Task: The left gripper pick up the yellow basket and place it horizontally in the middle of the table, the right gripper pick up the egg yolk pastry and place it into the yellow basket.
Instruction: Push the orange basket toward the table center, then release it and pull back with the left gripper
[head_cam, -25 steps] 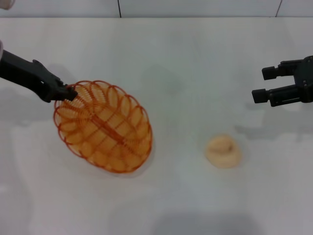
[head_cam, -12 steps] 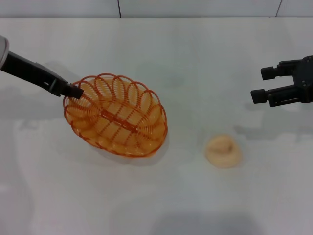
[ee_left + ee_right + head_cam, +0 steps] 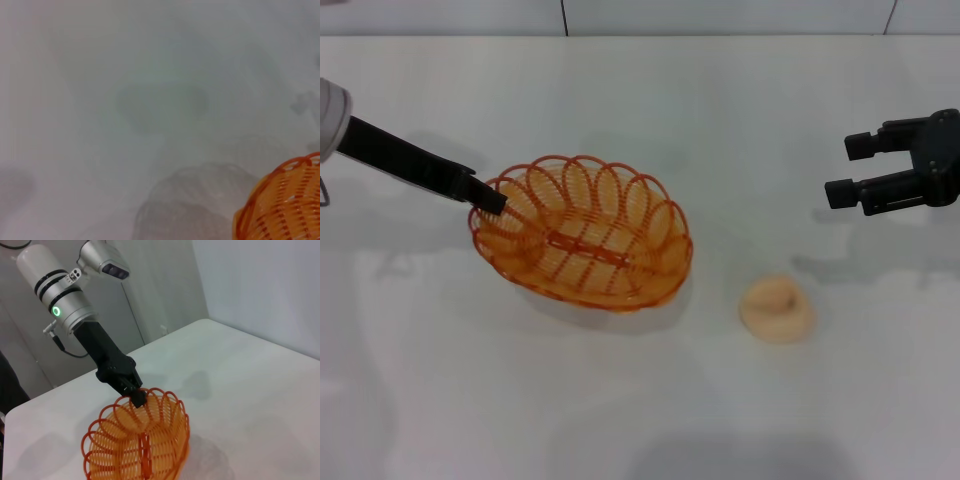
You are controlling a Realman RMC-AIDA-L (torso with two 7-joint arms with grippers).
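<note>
- The left pincer (image 3: 490,197) is pinching the rim of the yellow basket (image 3: 582,243) at the basket's left end, in the left-middle part of the head view.
- The basket is almost upright now, near the middle of the white counter (image 3: 650,400). I cannot tell if it is touching the counter or hanging just above it.
- The egg yolk pastry (image 3: 776,309) is sitting on the counter to the right of the basket, apart from it.
- The right pincer (image 3: 855,169) is waiting open and empty at the right edge, above the pastry in the frame.
- I think the basket step is nearly done. Next, the left pincer needs to set it flat and let go.
- The right wrist view is showing the left arm's green ring light (image 3: 56,311) and the pincer gripping the rim. The head view is not showing the light.
- The left wrist view is showing only a corner of the basket.
</note>
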